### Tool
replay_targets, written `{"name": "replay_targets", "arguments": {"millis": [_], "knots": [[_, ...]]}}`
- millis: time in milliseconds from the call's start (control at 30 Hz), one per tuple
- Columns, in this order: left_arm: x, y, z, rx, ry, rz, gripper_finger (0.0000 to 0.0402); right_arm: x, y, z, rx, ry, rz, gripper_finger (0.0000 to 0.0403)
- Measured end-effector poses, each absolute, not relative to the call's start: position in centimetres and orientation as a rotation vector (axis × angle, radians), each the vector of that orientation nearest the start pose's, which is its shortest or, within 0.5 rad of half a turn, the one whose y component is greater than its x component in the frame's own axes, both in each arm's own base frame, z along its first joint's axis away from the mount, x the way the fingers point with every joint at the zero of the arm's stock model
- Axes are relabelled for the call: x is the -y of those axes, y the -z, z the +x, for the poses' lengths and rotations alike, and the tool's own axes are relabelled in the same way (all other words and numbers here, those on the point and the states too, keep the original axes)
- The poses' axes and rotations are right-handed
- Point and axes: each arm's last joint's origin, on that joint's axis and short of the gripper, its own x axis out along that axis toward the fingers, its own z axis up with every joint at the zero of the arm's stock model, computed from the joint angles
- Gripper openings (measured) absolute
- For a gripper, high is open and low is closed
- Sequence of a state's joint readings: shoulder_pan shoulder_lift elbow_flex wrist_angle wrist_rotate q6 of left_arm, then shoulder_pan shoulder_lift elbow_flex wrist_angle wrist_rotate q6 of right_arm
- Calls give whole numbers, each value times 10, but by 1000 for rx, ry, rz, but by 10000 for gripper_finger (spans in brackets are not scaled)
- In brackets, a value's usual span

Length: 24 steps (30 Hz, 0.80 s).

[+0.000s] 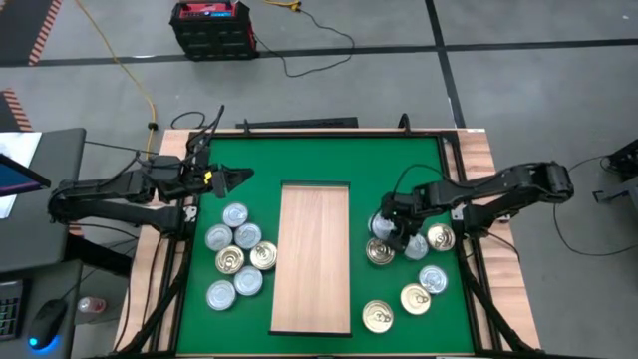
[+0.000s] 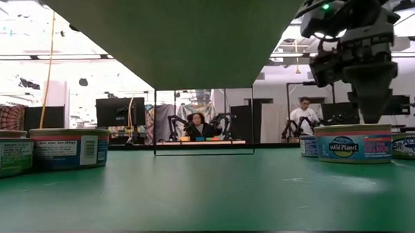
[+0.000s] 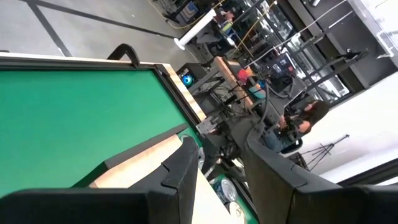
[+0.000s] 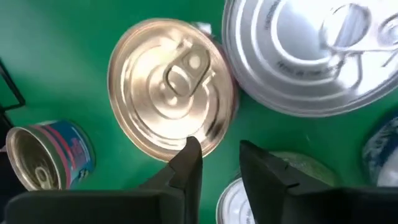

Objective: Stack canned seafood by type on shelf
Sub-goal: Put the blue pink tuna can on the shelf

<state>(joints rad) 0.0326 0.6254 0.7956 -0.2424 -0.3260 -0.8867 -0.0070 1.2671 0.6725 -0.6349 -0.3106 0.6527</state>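
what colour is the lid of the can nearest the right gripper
Gold lid, clearest in the right wrist view.

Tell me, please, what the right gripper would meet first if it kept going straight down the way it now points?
Most likely the rim of the gold-topped can: the right gripper points down among the right-hand cans, one finger over that rim. Depth is unclear, so it may slip beside it onto the green mat.

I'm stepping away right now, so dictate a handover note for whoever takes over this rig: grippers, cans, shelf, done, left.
Left gripper: open, empty, above the green mat near its far left corner.
Right gripper: open, empty, low among the right-hand cans, beside a gold-topped can.
Cans: seven left-hand cans beside the shelf, the others on its right, all on the mat.
Done: nothing on the shelf.
Left: all sorting and stacking.
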Motion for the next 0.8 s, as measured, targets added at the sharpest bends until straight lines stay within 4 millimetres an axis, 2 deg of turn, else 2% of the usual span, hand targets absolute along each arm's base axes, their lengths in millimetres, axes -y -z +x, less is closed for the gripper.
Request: {"name": "replay_targets", "arguments": {"millis": [267, 467, 667, 800], "knots": [[-14, -352, 132, 97, -365, -879, 119, -18, -168, 209, -1266, 207, 719, 112], [-14, -352, 132, 99, -365, -892, 119, -17, -159, 202, -1286, 241, 758, 66], [-14, -352, 132, 100, -365, -900, 119, -4, -158, 201, -1288, 288, 811, 18], [-13, -352, 132, 103, -357, -922, 119, 7, -155, 195, -1304, 376, 822, 14]]}}
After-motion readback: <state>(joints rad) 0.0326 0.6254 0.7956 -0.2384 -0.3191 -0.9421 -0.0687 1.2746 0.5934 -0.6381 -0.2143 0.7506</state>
